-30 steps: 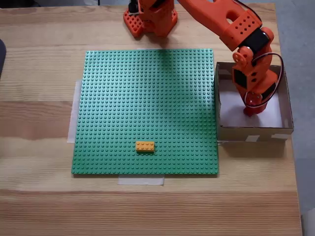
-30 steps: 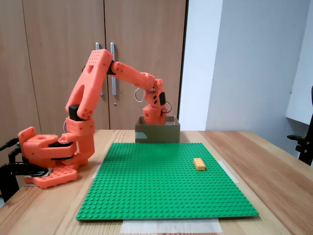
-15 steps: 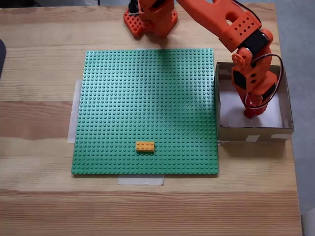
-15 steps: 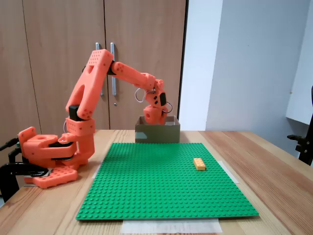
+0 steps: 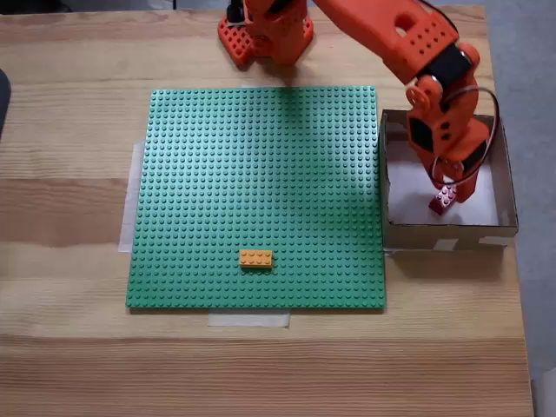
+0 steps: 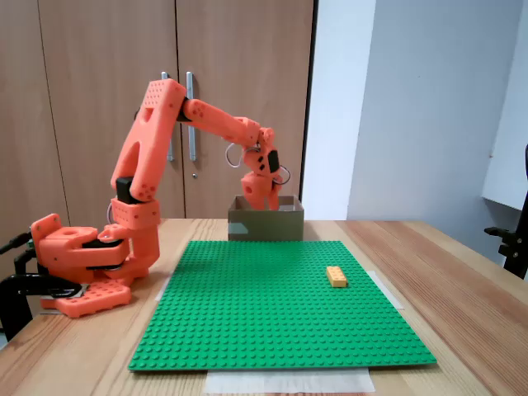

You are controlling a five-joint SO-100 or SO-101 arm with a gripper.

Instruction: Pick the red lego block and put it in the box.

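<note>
Red lego block (image 5: 442, 203) lies on the box (image 5: 395, 228) floor; end effector (image 5: 449, 185) just above, fingers apart, empty. Deposit looks done; only withdrawal remains.

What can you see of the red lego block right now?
In a fixed view from above, the red lego block is a small pinkish-red brick with studs faintly visible, lying tilted on the white bottom of the box, near its front wall. The gripper hangs just above it; contact cannot be told. From the side, the box wall hides the brick.
</note>
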